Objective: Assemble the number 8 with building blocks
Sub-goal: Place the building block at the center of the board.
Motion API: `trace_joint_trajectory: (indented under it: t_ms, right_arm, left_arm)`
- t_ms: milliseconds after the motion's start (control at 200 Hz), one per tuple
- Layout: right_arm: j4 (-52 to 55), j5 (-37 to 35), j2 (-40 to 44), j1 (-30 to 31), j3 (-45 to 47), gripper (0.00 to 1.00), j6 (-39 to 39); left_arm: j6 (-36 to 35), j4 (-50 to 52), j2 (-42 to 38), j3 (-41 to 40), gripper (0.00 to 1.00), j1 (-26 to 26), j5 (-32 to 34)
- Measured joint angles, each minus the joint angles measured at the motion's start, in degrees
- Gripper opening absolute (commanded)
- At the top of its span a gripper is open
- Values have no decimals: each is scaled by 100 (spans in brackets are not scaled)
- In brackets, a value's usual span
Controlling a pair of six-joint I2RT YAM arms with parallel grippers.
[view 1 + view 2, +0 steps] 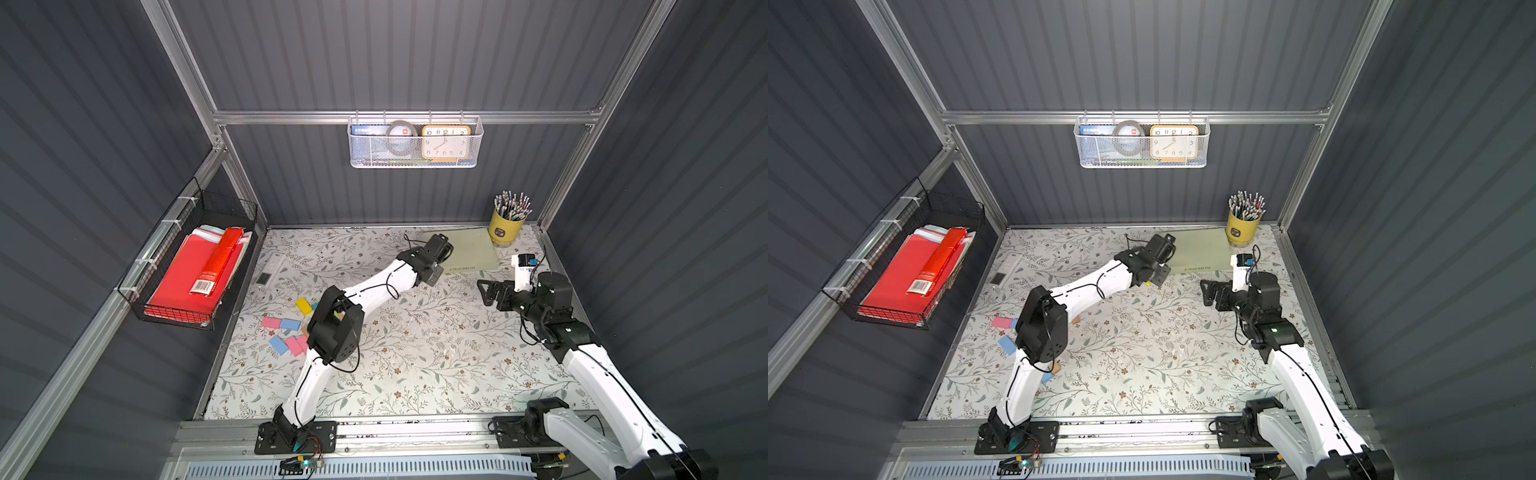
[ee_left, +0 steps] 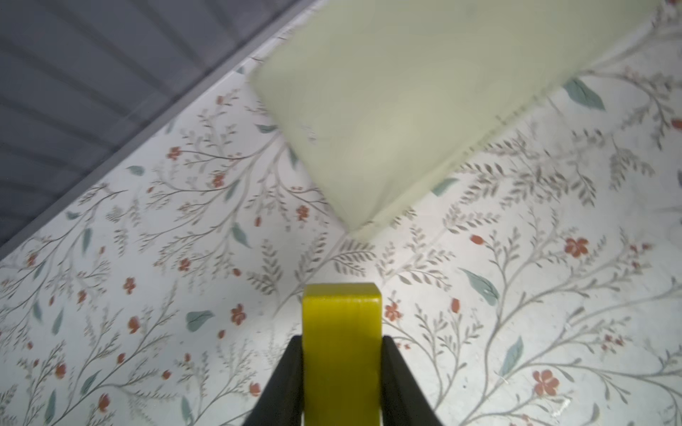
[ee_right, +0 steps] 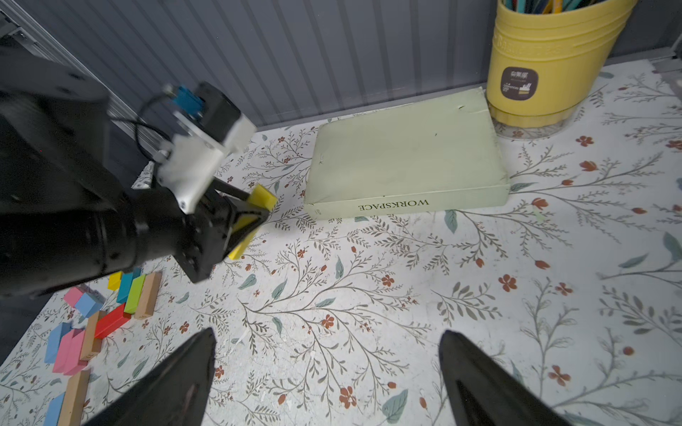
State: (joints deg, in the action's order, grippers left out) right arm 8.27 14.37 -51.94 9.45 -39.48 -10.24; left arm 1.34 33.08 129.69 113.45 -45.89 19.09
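left wrist: gripper [image 2: 341,383] clamping yellow block [image 2: 341,332]

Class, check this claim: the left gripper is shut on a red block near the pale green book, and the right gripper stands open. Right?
Wrong colour: the left gripper holds a yellow block, as the left wrist view shows. The rest stands.

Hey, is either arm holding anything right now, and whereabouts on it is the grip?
The left gripper pinches a yellow block by two opposite long sides, one end poking out past the fingers. The right gripper is open and empty.
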Motion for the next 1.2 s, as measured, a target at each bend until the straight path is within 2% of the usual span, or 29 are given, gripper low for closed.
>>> trace_joint_trajectory:
  t_ms: [225, 475, 670, 730, 835, 920, 995, 1010, 1105, 1195]
  right_arm:
    - [251, -254, 249, 2, 0, 99, -2]
    - [387, -468, 485, 2, 17, 99, 0]
    - [413, -542, 540, 2, 39, 99, 46]
    - [444, -542, 529, 2, 52, 99, 68]
    - [479, -514, 455, 2, 52, 99, 131]
    - [490, -444, 385, 2, 50, 99, 223]
    - [476, -319, 293, 2, 33, 99, 326]
    - [463, -286, 262, 2, 22, 99, 343]
    - [367, -15, -46, 7, -129, 99, 431]
    - [306, 72, -601, 111, -476, 99, 426]
  left_arm:
    - [-463, 50, 638, 367, 19, -396, -350]
    - [-645, 35, 1145, 743, 31, -457, -748]
    - [-785, 17, 1276, 800, 61, -457, -916]
    - [-780, -7, 1276, 826, 74, -457, -944]
    - [-774, -61, 1250, 796, 84, -457, -946]
    - [-651, -197, 1036, 542, 92, -455, -916]
    - [-459, -391, 649, 160, 95, -407, -861]
    - [-422, -409, 538, 70, 98, -402, -855]
    - [-39, -695, -389, -640, 99, -232, -896]
    - [424, -1005, -1484, -1300, 99, 271, -1036]
